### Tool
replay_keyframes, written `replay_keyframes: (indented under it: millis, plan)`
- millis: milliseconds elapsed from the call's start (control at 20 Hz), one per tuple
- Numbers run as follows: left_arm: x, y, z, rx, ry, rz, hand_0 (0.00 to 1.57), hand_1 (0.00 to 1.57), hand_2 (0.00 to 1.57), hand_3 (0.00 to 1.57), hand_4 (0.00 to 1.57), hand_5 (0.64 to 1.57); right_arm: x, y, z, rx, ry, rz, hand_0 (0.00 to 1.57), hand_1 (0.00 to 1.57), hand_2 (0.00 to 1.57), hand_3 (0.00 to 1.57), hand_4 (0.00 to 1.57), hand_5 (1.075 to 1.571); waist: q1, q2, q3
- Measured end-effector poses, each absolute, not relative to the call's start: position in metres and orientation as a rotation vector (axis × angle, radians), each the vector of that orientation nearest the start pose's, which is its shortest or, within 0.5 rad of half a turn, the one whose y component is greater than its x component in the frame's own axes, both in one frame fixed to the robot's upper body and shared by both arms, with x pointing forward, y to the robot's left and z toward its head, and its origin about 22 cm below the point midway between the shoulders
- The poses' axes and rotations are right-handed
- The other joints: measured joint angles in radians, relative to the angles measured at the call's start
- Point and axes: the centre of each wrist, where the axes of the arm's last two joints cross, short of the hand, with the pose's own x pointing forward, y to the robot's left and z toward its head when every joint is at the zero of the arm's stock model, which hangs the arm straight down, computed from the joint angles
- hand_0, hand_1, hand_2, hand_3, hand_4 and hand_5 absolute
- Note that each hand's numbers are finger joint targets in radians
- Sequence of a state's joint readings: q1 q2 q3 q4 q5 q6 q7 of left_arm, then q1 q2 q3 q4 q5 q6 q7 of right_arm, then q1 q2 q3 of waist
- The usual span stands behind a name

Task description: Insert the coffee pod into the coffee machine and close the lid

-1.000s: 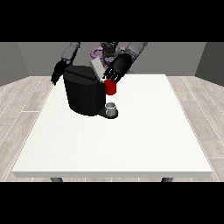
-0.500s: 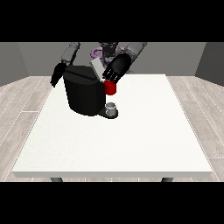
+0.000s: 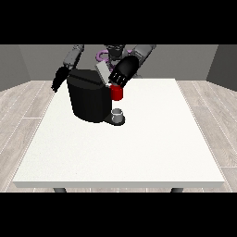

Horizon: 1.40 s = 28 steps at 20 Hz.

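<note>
The black coffee machine [image 3: 90, 99] stands on the white table [image 3: 139, 148], left of the middle. Its grey lid [image 3: 102, 73] is tilted up at the top right corner. The hand at the view's right [image 3: 123, 73] hovers right beside the lid, just above a red thing at the machine [image 3: 117, 93]. A small grey thing [image 3: 118, 114] sits on the machine's base below the red thing. The hand at the view's left [image 3: 59, 79] hangs beside the machine's left edge with its fingers pointing down and holding nothing. No pod shows plainly.
The robot's torso [image 3: 111, 53] is behind the machine at the table's far edge. Grey walls and a wood floor surround the table.
The hand at the view's left has sunk a little beside the machine. The hand at the view's right has barely moved by the lid.
</note>
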<state>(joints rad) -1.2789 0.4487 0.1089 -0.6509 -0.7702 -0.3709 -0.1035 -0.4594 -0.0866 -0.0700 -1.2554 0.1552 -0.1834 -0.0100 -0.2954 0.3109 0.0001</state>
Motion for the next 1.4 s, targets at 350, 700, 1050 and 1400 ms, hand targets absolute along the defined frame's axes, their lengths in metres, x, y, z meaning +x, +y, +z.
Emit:
replay_keyframes:
  millis: [350, 700, 1050, 1400]
  plan:
    - [0.461, 0.243, 0.278, 0.814, -1.585, -1.190, 1.17, 1.17, 1.17, 1.02, 0.00, 1.571, 0.348, -0.209, 0.060, -0.251, -1.733, 0.123, 0.00, 0.00, 0.00, 0.00, 0.00, 1.571, -0.016, 0.017, 0.0001]
    - [0.461, 0.249, 0.282, 0.828, -1.629, -1.183, 1.14, 1.14, 1.14, 0.96, 0.00, 1.571, 0.351, -0.205, 0.067, -0.262, -1.748, 0.109, 0.00, 0.00, 0.00, 0.00, 0.00, 1.571, -0.015, 0.040, 0.0017]
    - [0.460, 0.260, 0.295, 0.839, -1.690, -1.136, 1.21, 1.21, 1.19, 0.97, 0.00, 1.571, 0.352, -0.194, 0.078, -0.253, -1.762, 0.139, 0.00, 0.00, 0.00, 0.00, 0.06, 1.571, -0.041, 0.066, -0.0008]
    - [0.457, 0.267, 0.303, 0.888, -1.744, -1.155, 1.09, 1.09, 1.07, 0.80, 0.00, 1.571, 0.352, -0.194, 0.080, -0.259, -1.780, 0.134, 0.00, 0.00, 0.00, 0.00, 0.00, 1.571, -0.043, 0.087, 0.0015]
